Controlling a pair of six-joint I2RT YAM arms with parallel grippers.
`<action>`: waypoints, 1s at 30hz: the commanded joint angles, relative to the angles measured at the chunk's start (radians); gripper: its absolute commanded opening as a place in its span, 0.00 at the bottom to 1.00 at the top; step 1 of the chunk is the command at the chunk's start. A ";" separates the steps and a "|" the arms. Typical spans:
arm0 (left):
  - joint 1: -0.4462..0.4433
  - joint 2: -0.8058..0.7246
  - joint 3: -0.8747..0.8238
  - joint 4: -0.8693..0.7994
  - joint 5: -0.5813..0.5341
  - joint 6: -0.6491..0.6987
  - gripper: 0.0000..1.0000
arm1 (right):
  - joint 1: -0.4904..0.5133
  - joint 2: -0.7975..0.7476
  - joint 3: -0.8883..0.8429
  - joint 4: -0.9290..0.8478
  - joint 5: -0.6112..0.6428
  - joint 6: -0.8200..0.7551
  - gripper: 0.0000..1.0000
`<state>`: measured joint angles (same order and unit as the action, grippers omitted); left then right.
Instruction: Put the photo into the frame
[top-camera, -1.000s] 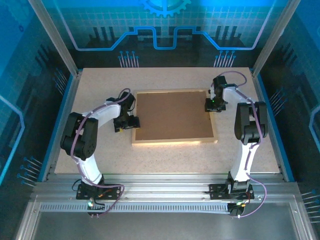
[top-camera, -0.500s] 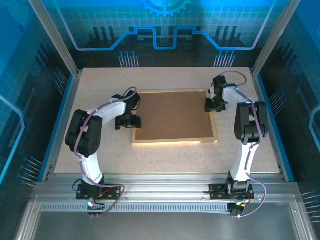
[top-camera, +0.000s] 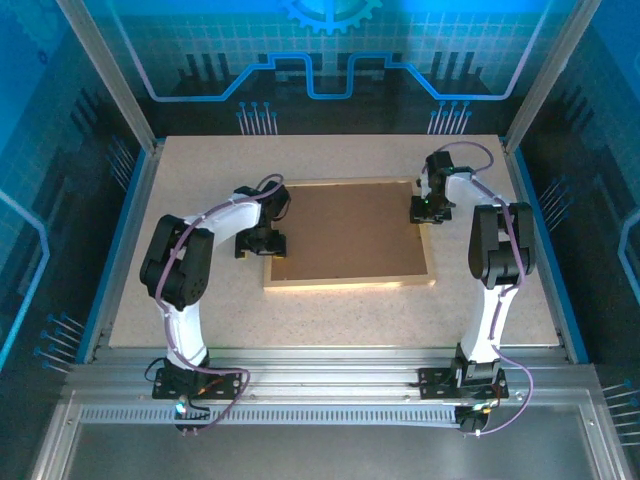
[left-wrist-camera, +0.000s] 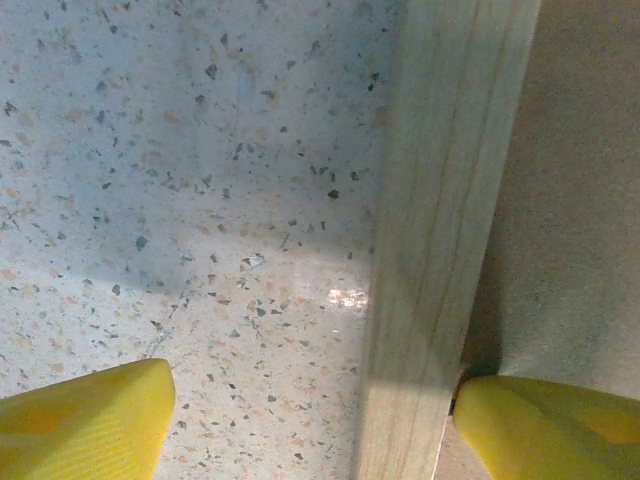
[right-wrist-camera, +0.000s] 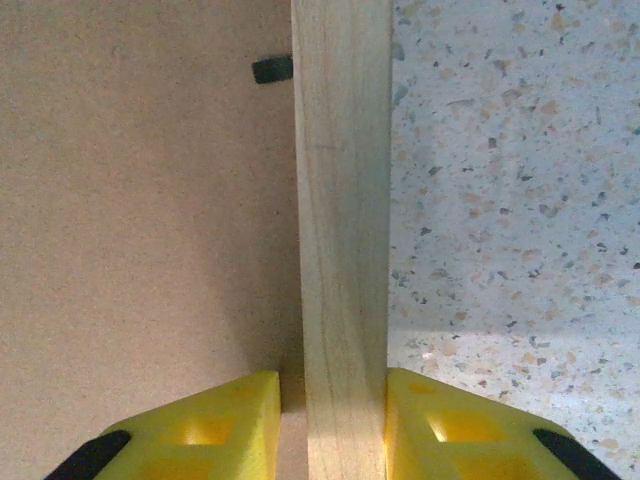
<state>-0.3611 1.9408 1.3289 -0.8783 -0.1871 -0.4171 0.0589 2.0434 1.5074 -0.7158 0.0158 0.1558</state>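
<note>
The frame is a thin light-wood rectangle lying flat in the middle of the table, with a brown backing board filling it. The photo is hidden. My left gripper is open at the frame's left rail. Its yellow fingers straddle the rail, one on the table and one over the board, with the left gripper low over the rail's outer edge. My right gripper is shut on the right rail, and in the wrist view the right gripper has a finger on each side.
Speckled tabletop surrounds the frame on all sides. A small black tab sticks out over the backing board at the right rail's inner edge. Blue enclosure walls border the table.
My left arm has shifted slightly right, keeping its open gripper over the frame's left rail. The right arm and the frame have not moved.
</note>
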 joint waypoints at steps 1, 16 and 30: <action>-0.083 0.144 -0.057 0.159 0.215 -0.005 0.82 | 0.064 0.034 0.014 -0.027 -0.145 -0.002 0.31; -0.002 -0.083 -0.027 0.147 0.200 0.000 0.93 | 0.019 0.005 0.031 -0.041 -0.103 0.004 0.34; 0.137 -0.266 -0.246 0.295 0.247 -0.055 0.99 | -0.009 -0.094 0.014 -0.039 -0.061 0.039 0.56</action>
<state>-0.2295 1.6993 1.1259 -0.6258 0.0208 -0.4465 0.0612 2.0182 1.5200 -0.7383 -0.0345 0.1852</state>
